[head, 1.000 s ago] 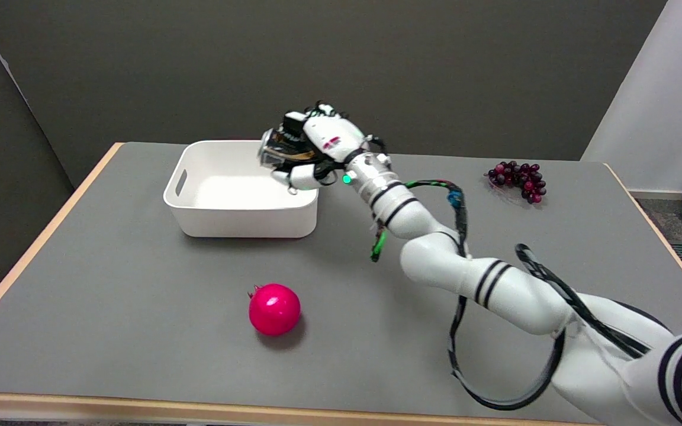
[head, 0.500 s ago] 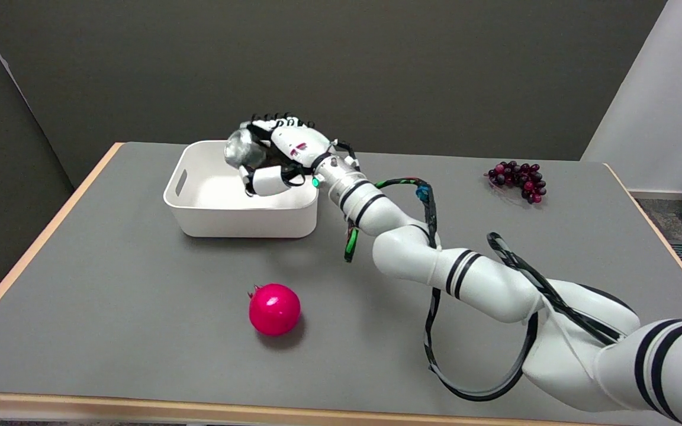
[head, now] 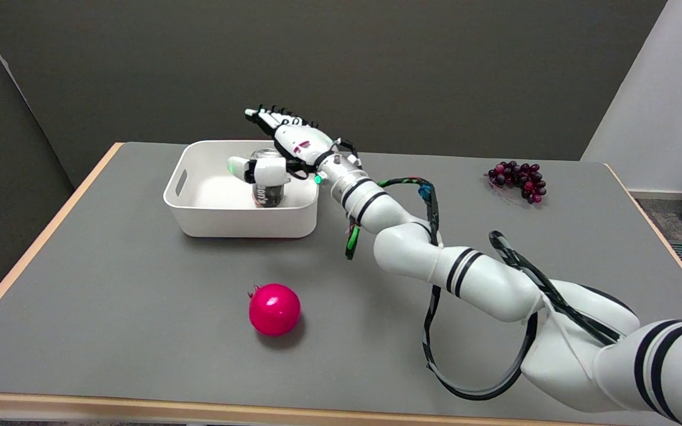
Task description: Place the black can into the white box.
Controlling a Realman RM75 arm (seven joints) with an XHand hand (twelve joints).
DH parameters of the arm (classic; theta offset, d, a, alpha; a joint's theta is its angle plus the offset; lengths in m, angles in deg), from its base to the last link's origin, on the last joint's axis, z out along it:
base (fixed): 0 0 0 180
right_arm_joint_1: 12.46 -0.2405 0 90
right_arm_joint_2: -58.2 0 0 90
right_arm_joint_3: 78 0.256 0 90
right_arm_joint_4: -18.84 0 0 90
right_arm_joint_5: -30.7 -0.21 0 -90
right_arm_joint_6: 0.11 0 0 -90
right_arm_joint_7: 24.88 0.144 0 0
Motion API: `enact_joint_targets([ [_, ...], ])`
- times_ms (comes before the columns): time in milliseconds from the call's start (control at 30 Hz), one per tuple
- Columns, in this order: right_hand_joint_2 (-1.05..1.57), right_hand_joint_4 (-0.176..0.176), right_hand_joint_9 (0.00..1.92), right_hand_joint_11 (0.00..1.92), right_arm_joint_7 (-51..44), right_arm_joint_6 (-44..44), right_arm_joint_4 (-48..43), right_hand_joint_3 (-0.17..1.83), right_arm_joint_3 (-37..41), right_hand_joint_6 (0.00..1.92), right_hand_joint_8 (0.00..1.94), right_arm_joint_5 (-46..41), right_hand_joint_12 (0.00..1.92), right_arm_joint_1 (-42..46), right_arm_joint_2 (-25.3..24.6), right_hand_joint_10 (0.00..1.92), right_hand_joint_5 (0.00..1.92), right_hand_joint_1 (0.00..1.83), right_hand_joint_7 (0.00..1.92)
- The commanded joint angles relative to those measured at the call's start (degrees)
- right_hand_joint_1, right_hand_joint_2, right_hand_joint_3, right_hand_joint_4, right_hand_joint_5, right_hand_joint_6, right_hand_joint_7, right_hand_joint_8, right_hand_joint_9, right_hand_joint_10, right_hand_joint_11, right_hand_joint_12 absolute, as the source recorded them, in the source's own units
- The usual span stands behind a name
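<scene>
Black can stands upright in white box, long axis vertical; right hand fingers spread, released.

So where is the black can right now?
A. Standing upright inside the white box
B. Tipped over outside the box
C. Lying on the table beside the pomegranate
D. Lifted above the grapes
A: the black can stands upright inside the white box, with the right hand spread open around it.
</scene>
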Motion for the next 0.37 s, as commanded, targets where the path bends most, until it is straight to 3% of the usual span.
enact_joint_targets([
  [33,0.61,0.028,0.00,0.00,-0.6,-1.9,-19.1,0.82,12.9,0.27,0.22,-2.1,0.65,11.0,9.6,0.28,0.00,0.14,0.00],
  [133,0.57,0.025,0.00,0.00,-0.4,-5.3,-25.4,0.92,15.9,0.25,0.17,-6.6,0.67,15.8,14.5,0.28,0.03,0.15,0.03],
  [200,0.62,0.021,0.00,0.00,-0.1,-8.9,-28.6,0.84,17.1,0.27,0.22,-8.8,0.62,19.2,17.8,0.28,0.02,0.14,0.01],
  [367,0.59,0.008,0.00,0.00,0.0,-19.7,-35.8,0.92,20.8,0.27,0.18,-12.6,0.61,29.0,25.7,0.27,0.05,0.16,0.04],
])
